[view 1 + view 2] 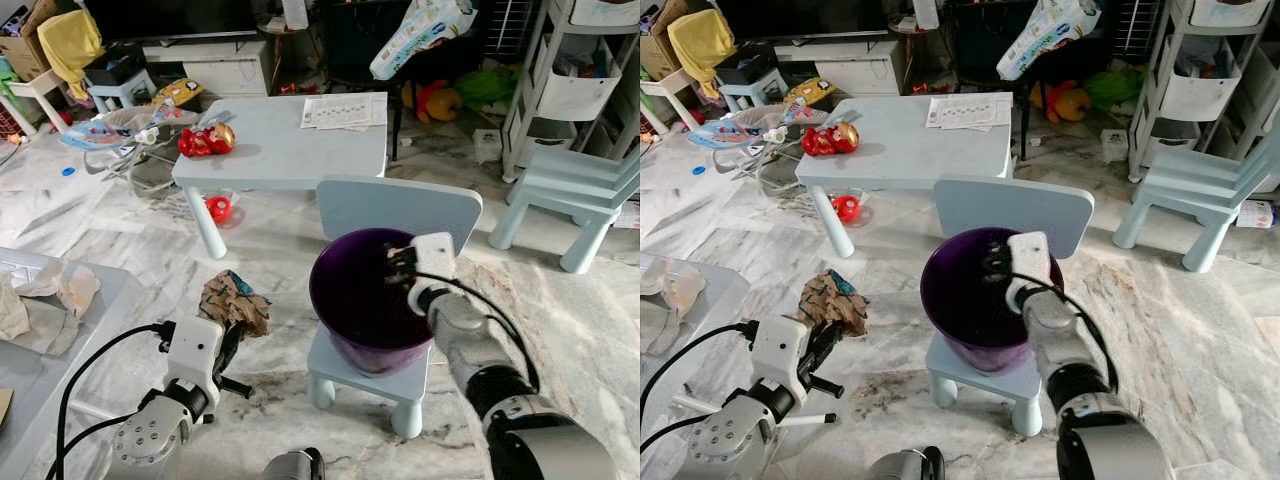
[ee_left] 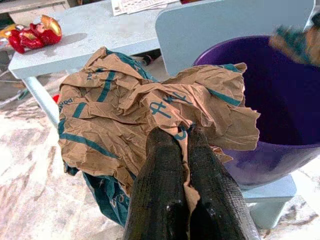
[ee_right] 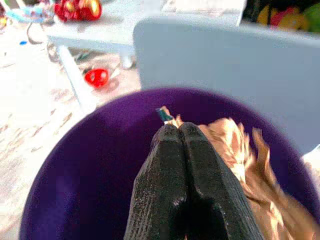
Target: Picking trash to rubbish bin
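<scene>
- Left eye view: mid-transfer, with two pieces of trash on their way to the purple bin [image 1: 350, 300], which sits on the seat of a small pale-blue chair [image 1: 398, 205].
- Left end effector [image 2: 180, 137] clamped narrow on a crumpled brown paper bag [image 2: 150, 105] with teal print, held up off the floor just beside the bin's rim, not yet over the opening.
- Right end effector [image 3: 176, 131] over the bin's mouth, fingers pressed together on a scrap of brown paper [image 3: 240, 155] that trails down inside the bin; blurred, so hard to say how firm the grip is.
- Next move, as judged: spread the right fingers to drop the scrap, clear that arm away, then swing the left bag across the rim and let go. Calls for care not to nudge the bin, perched as it is on a light chair.
- More crumpled paper [image 1: 45, 295] lying on the grey worktop [image 1: 90, 340] at the robot's left, likely left to collect.
- Marble floor [image 1: 560, 330], veined white and brown. Low pale-blue table [image 1: 290, 150] beyond the chair, carrying a red toy [image 1: 205, 140] and printed sheets [image 1: 340, 110]. Second pale-blue chair [image 1: 575, 190] at right, white shelf unit [image 1: 570, 70] behind it, toys and clutter along the far wall.
</scene>
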`<state>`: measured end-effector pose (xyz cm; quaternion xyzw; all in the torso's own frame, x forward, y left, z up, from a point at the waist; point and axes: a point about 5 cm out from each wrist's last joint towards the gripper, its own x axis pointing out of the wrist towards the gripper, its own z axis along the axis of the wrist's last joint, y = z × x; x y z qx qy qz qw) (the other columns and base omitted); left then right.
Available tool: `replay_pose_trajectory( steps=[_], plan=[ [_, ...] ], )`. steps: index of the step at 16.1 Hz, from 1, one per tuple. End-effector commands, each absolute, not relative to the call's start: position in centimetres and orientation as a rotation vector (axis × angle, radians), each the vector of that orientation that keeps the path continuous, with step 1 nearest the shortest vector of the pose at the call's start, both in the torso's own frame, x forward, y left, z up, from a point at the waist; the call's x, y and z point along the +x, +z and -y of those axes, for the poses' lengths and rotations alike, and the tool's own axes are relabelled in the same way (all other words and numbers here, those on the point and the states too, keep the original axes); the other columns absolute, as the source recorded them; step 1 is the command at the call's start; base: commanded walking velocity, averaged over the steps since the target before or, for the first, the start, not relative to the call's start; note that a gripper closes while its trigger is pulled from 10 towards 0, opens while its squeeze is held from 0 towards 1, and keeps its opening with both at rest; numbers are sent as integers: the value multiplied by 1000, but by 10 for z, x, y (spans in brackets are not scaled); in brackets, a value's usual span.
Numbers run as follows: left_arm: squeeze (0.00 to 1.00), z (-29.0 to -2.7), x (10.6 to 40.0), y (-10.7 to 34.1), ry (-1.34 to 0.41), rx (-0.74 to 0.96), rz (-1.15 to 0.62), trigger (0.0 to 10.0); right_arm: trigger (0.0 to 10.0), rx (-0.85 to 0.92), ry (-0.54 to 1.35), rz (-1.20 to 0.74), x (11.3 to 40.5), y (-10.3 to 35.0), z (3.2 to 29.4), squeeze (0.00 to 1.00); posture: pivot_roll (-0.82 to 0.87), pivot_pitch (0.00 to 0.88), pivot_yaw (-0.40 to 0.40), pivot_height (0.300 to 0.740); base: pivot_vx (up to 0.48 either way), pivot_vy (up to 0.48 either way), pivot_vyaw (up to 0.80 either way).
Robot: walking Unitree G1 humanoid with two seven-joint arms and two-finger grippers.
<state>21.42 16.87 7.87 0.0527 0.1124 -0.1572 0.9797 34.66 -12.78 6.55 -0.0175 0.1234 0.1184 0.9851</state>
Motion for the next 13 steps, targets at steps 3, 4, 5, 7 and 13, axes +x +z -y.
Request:
replay_pose_trajectory(
  steps=[3, 4, 5, 7, 13],
  plan=[
    [0, -168, 215, 77, -327, 108, -243, 0, 7451, 44, 230, -357, 336, 45, 129, 0, 181, 109, 89, 740, 0, 0, 0],
    [0, -168, 216, 77, -327, 108, -242, 0, 9098, 75, 232, -379, 334, 41, 129, 0, 178, 107, 87, 740, 0, 0, 0],
    [0, -168, 216, 77, -327, 108, -242, 0, 9765, 72, 233, -384, 332, 39, 129, 0, 177, 107, 85, 740, 0, 0, 0],
    [0, -166, 219, 77, -328, 106, -237, 0, 10000, 73, 235, -390, 331, 37, 129, 1000, 172, 102, 83, 740, 0, 0, 0],
    [0, -159, 227, 77, -334, 94, -218, 0, 10000, 26, 234, -411, 329, 33, 130, 1000, 163, 90, 75, 740, 0, 0, 0]
  ],
)
